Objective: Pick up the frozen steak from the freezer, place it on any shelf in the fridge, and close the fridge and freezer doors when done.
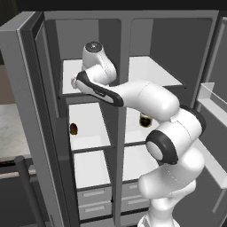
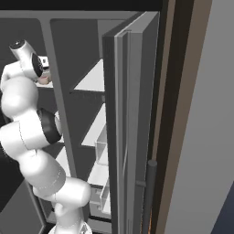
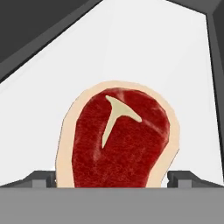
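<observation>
I have the end effector (image 3: 117, 177) inside the freezer (image 1: 84, 88), at its top board. The frozen steak (image 3: 119, 138) lies flat on the white board directly ahead of the end effector, between the two fingertips (image 3: 43, 178), which stand wide apart: released, nothing grasped. In my judgement the pick is not yet done; transfer to the fridge (image 1: 155, 71) shelf (image 1: 150, 68) and shutting both open doors (image 1: 17, 88) remain.
</observation>
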### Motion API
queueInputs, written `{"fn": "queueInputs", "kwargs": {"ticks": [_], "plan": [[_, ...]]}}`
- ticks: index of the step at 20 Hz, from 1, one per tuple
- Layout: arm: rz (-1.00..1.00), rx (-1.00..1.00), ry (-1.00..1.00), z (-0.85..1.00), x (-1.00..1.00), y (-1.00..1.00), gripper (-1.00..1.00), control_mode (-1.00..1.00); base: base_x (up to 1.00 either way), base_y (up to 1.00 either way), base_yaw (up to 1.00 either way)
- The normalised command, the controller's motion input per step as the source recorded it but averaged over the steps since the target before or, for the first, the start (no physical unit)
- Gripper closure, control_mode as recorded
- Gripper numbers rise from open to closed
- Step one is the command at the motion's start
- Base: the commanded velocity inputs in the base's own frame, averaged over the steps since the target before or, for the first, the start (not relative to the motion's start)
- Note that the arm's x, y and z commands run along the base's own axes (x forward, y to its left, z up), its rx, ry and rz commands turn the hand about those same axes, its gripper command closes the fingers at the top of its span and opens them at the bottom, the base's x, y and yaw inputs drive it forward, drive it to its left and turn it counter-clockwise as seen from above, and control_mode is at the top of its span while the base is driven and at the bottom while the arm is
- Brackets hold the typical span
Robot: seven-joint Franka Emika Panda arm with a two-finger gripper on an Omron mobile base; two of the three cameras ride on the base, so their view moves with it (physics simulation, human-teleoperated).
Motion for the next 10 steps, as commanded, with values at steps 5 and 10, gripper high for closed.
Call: {"fn": "queueInputs", "kwargs": {"ticks": [5,10], "plan": [[0.00,-0.01,-0.01,-0.33,-0.34,0.00,-1.00,-1.00,0.00,0.00,0.00],[-0.01,0.00,0.00,-0.42,-0.19,0.00,-1.00,-1.00,0.00,0.00,0.00]]}}
